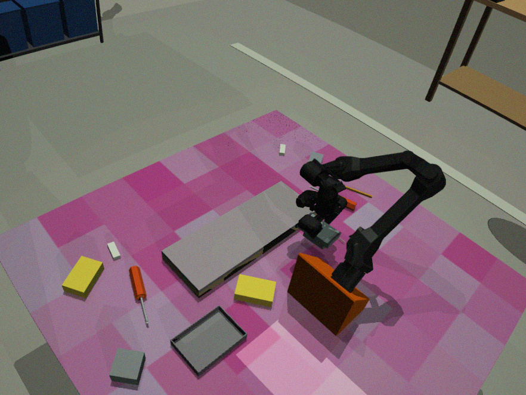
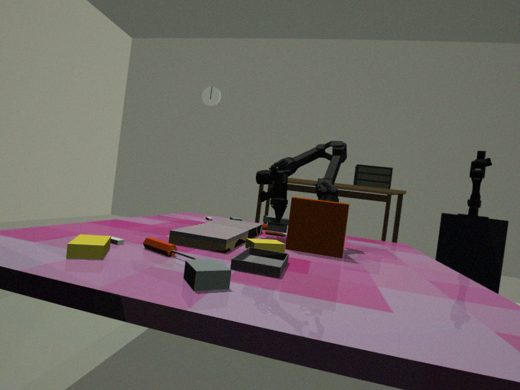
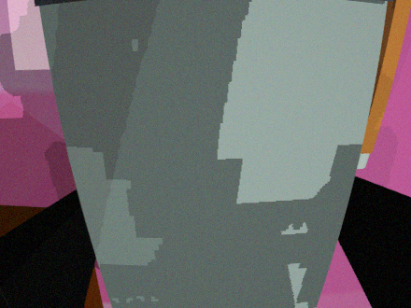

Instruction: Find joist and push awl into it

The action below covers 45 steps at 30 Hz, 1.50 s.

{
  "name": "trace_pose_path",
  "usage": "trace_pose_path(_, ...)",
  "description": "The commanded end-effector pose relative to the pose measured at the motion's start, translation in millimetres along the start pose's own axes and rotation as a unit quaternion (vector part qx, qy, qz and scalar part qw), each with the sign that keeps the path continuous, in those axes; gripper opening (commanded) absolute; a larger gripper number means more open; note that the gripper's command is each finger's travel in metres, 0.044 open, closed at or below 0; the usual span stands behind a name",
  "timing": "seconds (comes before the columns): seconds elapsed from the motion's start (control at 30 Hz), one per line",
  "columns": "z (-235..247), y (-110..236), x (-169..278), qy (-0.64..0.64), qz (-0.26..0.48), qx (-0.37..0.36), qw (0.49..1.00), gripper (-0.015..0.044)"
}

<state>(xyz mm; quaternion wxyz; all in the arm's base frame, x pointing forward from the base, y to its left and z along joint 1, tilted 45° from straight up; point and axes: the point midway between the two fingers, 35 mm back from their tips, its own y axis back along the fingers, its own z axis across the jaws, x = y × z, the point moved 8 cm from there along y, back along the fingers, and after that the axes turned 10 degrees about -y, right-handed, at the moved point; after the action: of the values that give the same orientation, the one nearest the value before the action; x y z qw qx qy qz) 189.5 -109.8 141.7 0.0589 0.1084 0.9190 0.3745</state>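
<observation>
Top view: high, oblique, looking down over the pink checkered table (image 1: 84,221), with the arm (image 1: 395,212), floor panel (image 1: 220,242) and tray (image 1: 208,340) all in frame; distant.

Exterior view: low, near table-edge height, facing across the table toward the back wall and its clock (image 2: 211,95); mid-distance. Shares arm, panel, tray and orange block (image 2: 318,226) with the top view.

Wrist view: looks down between the jaws, very close; a grey stud finder (image 3: 212,154) fills the frame.

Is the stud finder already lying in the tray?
No: in the top view the dark-rimmed tray holds nothing, while the grey stud finder sits between the claw fingers, beside the floor panel.
</observation>
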Motion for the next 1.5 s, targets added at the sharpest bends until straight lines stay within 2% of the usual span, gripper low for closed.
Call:
trace_pose_path(0.0,7.2,1.4,0.4,0.000,-0.001,0.001,1.000,0.0000)
trace_pose_path(0.27,37.1,1.9,6.6,0.001,0.000,0.001,1.000,0.0000)
trace_pose_path(1.47,9.0,-1.8,-0.5,0.010,0.025,-0.115,0.993,0.0000)
